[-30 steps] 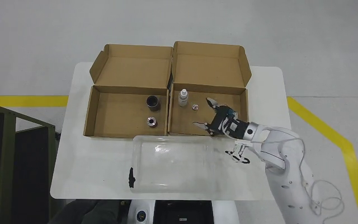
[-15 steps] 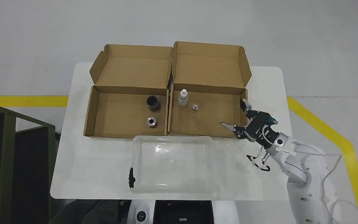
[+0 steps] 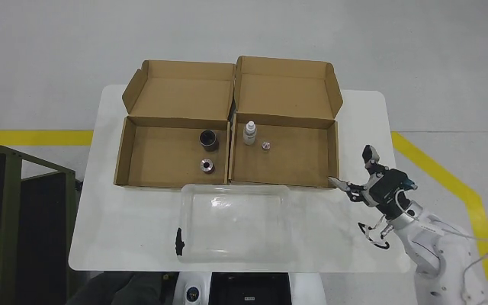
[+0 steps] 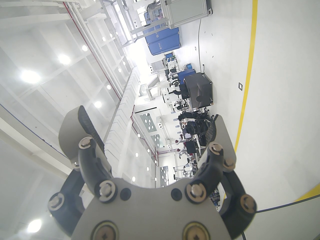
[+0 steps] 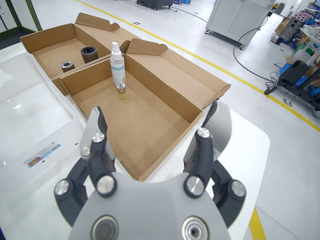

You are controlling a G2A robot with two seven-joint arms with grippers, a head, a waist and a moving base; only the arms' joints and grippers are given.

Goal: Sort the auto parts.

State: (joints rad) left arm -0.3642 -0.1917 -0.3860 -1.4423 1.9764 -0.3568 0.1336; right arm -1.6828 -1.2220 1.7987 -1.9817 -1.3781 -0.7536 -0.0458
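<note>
- Clear plastic tray [image 3: 236, 229], one: at the table's [image 3: 358, 114] near edge, in front of both boxes.
- Small black piece [image 3: 178, 242], one: on the table, touching the tray's near left corner.
- Cardboard boxes, two: side by side behind the tray, lids folded back.
- Left box [image 3: 164, 156]: two dark metal parts, a short bushing [image 3: 206, 164] nearer and a taller sleeve [image 3: 207, 139] behind it.
- Right box [image 3: 297, 156]: two items, a small brass-coloured fitting [image 3: 266, 146] and, just beside it toward the back, a white spray bottle [image 3: 249, 133], upright.
- Right gripper [image 3: 351, 165]: over the table just outside the right box's near right corner, pointed at the boxes; jaws spread wide, nothing between them.
- Left gripper [image 4: 148, 114]: aimed off at the hall and its ceiling; jaws spread, holding nothing.
</note>
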